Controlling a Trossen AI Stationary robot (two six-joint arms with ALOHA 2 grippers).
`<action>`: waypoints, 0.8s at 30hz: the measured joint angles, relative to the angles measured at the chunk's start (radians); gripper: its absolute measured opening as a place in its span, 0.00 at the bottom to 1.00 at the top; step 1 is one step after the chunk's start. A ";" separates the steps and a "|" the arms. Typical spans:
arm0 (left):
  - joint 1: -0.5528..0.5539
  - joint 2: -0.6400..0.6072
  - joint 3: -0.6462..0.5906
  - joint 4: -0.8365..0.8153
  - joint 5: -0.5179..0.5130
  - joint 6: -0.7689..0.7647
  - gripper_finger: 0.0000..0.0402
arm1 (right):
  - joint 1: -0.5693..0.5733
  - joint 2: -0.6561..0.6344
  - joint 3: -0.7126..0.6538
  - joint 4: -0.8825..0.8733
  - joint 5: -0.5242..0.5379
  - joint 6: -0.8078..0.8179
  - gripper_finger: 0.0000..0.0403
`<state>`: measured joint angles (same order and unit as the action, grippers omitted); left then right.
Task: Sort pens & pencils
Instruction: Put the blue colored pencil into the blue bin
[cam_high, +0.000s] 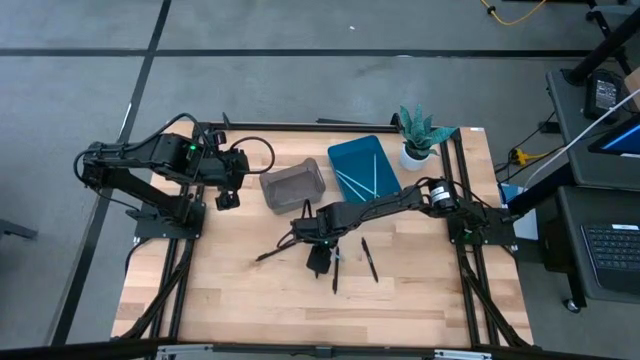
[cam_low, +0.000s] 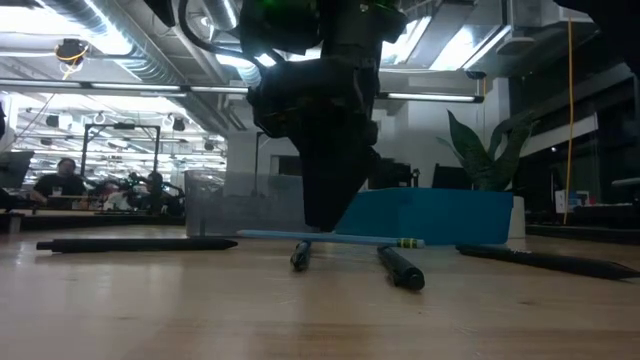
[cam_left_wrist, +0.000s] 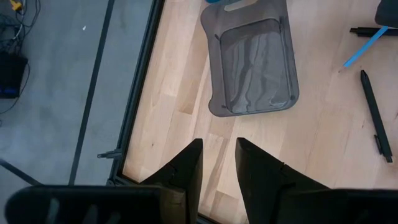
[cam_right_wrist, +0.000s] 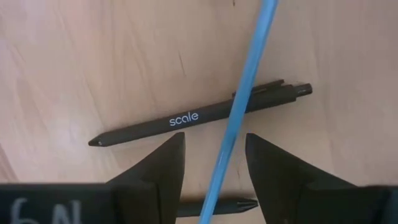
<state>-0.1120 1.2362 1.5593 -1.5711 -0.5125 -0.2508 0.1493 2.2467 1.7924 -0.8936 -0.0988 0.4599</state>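
Note:
A light blue pencil (cam_right_wrist: 247, 74) lies slanting on the wooden table, its middle resting across a black pen (cam_right_wrist: 186, 118) printed "scale". My right gripper (cam_right_wrist: 214, 138) points down over them at the table's middle (cam_high: 318, 262), open, one finger on either side of the pencil without touching it. Another black pen (cam_right_wrist: 217, 205) lies under the gripper. More black pens (cam_high: 369, 258) (cam_high: 272, 255) lie around. My left gripper (cam_left_wrist: 217, 165) waits open above the table's left side, by the grey tray (cam_left_wrist: 255, 62).
The grey tray (cam_high: 293, 185) and a blue tray (cam_high: 362, 170) with light blue pencils in it stand side by side at the back. A green potted plant (cam_high: 420, 135) stands at the far right corner. Bare wood lies toward the near edge.

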 joint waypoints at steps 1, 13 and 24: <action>0.000 0.000 0.000 0.000 0.000 0.000 0.22 | 0.000 0.003 0.000 0.000 0.001 0.000 0.42; 0.000 0.000 0.000 0.000 0.000 0.005 0.22 | -0.007 0.026 0.000 -0.017 0.000 0.002 0.42; 0.000 0.000 0.000 0.000 0.000 0.018 0.22 | -0.007 0.026 0.000 -0.016 0.001 0.002 0.20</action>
<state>-0.1120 1.2366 1.5593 -1.5711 -0.5121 -0.2325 0.1421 2.2730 1.7924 -0.9100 -0.0982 0.4622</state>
